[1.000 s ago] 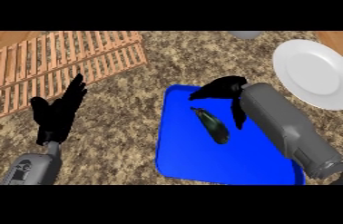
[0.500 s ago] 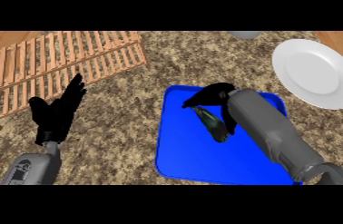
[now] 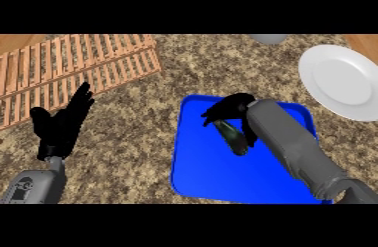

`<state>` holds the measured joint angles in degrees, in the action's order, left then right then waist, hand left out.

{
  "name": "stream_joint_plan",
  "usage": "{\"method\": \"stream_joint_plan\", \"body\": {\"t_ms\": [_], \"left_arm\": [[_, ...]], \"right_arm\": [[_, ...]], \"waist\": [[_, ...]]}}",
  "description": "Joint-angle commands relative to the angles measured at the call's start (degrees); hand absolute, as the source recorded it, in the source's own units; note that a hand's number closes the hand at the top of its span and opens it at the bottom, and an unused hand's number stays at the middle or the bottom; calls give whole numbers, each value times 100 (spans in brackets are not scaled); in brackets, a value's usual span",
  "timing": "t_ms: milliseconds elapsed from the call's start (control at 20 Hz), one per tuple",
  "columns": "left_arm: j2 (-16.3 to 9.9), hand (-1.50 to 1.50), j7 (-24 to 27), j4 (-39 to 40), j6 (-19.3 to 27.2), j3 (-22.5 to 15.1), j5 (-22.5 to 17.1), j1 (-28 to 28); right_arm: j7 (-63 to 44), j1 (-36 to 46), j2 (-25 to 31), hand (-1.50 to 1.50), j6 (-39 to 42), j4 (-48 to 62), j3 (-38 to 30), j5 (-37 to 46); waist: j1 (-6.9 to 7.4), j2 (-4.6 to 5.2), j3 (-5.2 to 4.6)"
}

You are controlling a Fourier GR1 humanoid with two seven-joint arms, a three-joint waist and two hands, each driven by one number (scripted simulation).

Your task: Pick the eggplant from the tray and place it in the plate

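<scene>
A dark eggplant (image 3: 235,137) lies on the blue tray (image 3: 203,166), near the tray's upper middle. My right hand (image 3: 230,108) is directly over the eggplant's upper end, fingers curled down around it; the grey forearm (image 3: 291,151) covers the tray's right side. The white plate (image 3: 341,81) sits bare at the upper right, apart from the tray. My left hand (image 3: 60,126) rests open at the left, fingers pointing up, over the speckled counter.
A wooden slatted rack (image 3: 66,66) lies at the upper left, next to my left hand. A grey round object (image 3: 267,38) shows partly at the top edge, left of the plate. Speckled counter (image 3: 140,136) separates rack and tray.
My right hand has moved left and down across the tray onto the eggplant, and its fingers have curled around the eggplant's upper end. The left hand has not moved.
</scene>
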<state>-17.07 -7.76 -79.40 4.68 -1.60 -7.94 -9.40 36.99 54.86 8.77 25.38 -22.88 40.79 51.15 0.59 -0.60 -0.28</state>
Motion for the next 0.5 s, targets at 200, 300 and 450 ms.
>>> {"method": "stream_joint_plan", "body": {"t_ms": [200, 300, 450], "left_arm": [[-210, 0, 28, 233, -246, 319, -105, -204], [-50, 0, -215, -126, -53, 108, 27, -70], [-5, 0, -255, -425, -56, 60, 36, 235]], "right_arm": [[660, -417, -152, 150, 10, -238, 315, 350], [690, -370, -192, 150, 273, -136, 231, 255], [529, -447, -256, 150, 18, -103, 55, 224]], "waist": [[-36, 68, 27], [3, 60, 29], [36, 63, 30]]}}
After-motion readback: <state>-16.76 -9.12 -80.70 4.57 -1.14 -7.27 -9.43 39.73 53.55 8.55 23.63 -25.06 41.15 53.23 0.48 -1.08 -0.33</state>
